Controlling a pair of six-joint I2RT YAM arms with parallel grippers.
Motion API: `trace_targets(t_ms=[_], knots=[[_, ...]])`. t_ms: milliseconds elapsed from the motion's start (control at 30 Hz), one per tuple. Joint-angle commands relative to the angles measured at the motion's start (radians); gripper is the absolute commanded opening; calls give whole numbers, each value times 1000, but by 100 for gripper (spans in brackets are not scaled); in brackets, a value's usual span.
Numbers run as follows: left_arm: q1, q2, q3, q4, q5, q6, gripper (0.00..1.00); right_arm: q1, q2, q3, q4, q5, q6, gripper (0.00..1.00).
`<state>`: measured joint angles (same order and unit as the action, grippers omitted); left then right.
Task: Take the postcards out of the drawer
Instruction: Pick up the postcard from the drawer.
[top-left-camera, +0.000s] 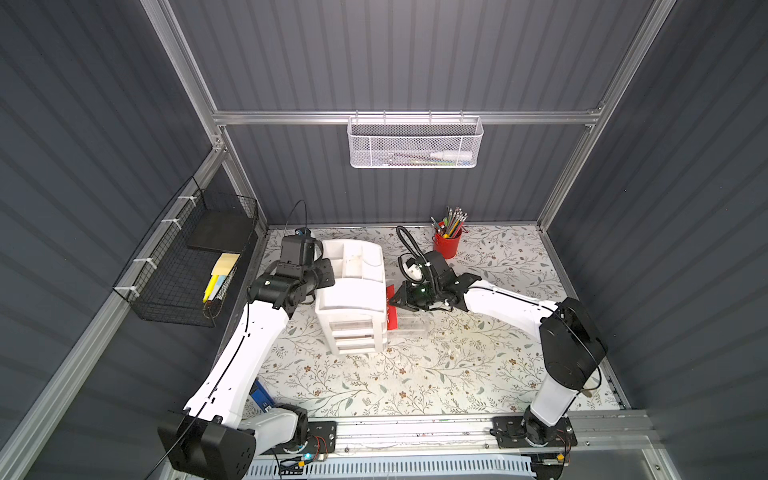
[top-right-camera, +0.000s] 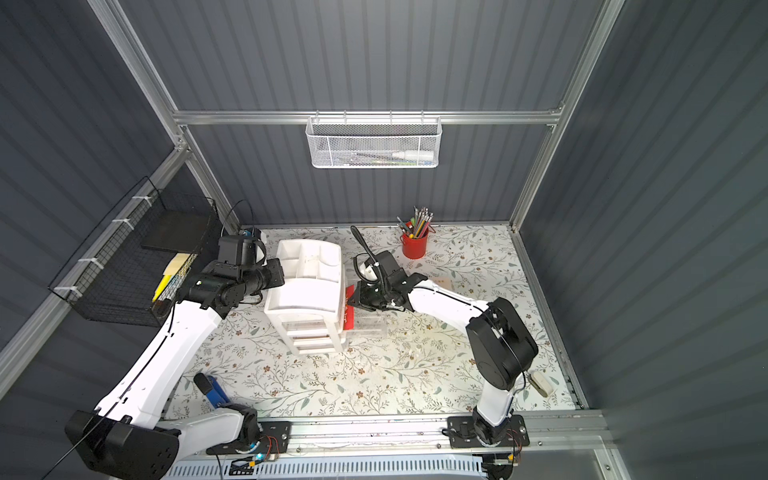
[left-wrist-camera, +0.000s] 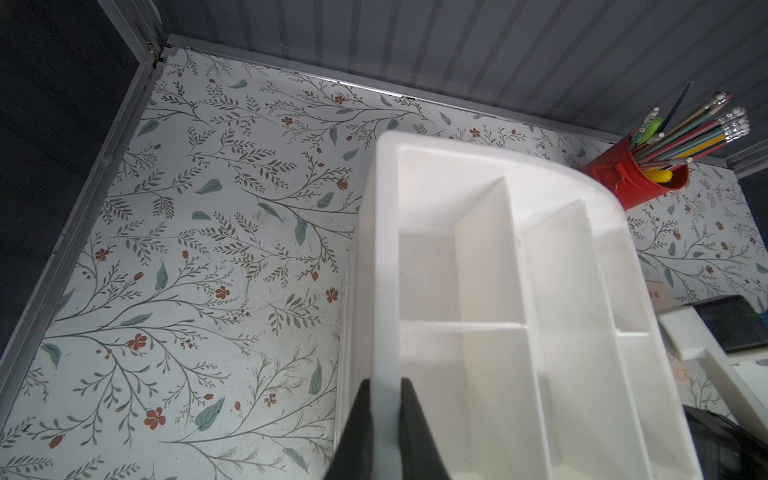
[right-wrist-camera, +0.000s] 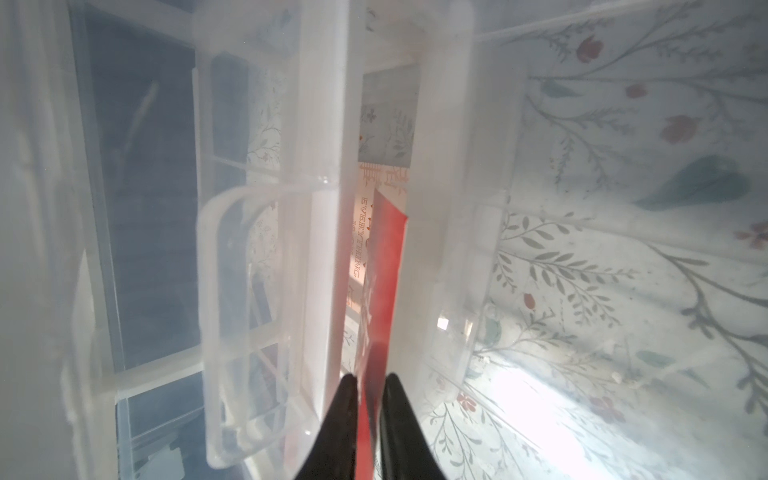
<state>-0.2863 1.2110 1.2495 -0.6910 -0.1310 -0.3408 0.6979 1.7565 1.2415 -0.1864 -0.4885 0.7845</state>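
right gripper (right-wrist-camera: 370, 378): jaws pinch red postcard (right-wrist-camera: 384, 266) in clear drawer (right-wrist-camera: 449, 124) | left gripper (left-wrist-camera: 384, 380): jaws clamp white organizer (left-wrist-camera: 384, 257) rim | step: extraction | next, judged: straight withdrawal

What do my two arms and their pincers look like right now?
Both the left arm and the right arm have white shell links and bulky black joints, with a thin black cable along each link. A ribbed black hose loops over the right wrist. The left pincer and the right pincer have slim, tapering black fingers.

Translucent plastic drawer (right-wrist-camera: 469, 270), white plastic organizer (left-wrist-camera: 490, 257)
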Motion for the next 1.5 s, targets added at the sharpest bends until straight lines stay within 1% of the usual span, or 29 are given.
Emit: trace_targets(t_ms=[0, 267, 633, 867, 1033, 1233, 1467], knots=[[1, 14, -25, -61, 1, 20, 0, -7, -3, -5, 10, -11, -1, 11], [1, 14, -25, -61, 1, 20, 0, -20, -6, -1, -1, -13, -16, 3], [1, 18, -26, -60, 1, 20, 0, -62, -78, 12, -63, 3, -68, 1], [1, 19, -27, -59, 1, 20, 0, -117, -146, 7, -107, 2, -100, 1], [1, 19, -25, -59, -1, 20, 0, -172, -218, -10, -142, -25, -135, 1], [0, 21, -26, -58, -1, 20, 0, -278, -323, -58, -182, -93, -198, 1], [1, 23, -25, -58, 2, 21, 0, -419, -398, -74, -329, -152, -342, 1]])
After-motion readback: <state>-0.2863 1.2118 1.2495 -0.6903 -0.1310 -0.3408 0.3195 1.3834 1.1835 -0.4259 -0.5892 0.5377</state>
